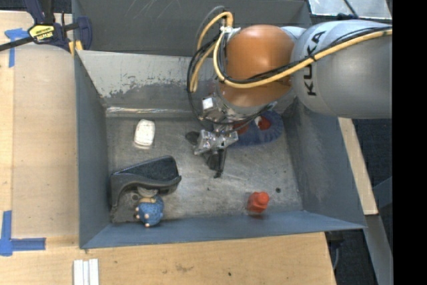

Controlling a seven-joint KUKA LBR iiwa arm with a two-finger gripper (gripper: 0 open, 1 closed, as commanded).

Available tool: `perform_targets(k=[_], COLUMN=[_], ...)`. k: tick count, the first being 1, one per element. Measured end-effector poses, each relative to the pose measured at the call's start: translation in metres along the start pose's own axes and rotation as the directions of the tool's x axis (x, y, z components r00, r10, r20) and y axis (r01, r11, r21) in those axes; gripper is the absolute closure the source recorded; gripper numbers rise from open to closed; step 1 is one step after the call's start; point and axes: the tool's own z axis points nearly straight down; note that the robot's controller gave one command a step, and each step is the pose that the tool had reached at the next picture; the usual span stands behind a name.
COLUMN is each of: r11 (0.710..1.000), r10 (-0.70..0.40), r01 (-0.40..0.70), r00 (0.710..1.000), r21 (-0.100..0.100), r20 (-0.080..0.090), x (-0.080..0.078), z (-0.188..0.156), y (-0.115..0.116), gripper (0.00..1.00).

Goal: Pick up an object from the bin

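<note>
The gripper [217, 160] hangs low over the bare middle of the bin [92, 163] floor; whether it is wide or narrow cannot be determined. The nearest item is a blue-and-red object [265, 133], just beside it toward the right wall. A red piece [257, 202] lies by the front wall and a white lump [144, 133] toward the left wall.

One brand name to call out here, and it sits on the arm [347, 83]: bold black capitals spelling KUKA [309, 70], printed on the pale grey link just right of the orange cover [257, 63]. The word is turned on its side and follows the link's rounded end, right beside the cover's edge. A yellow cable [347, 45] coming off the cover crosses the lettering partway, yet the name reads clearly enough.
</note>
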Motion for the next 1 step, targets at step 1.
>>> perform_targets(k=[1], r11=[1.000], r10=[0.023], r01=[-0.023], r00=[1.000], r21=[-0.002], r20=[-0.007], x=[-0.0306], z=[-0.1315], y=[-0.0003], gripper=[1.00])
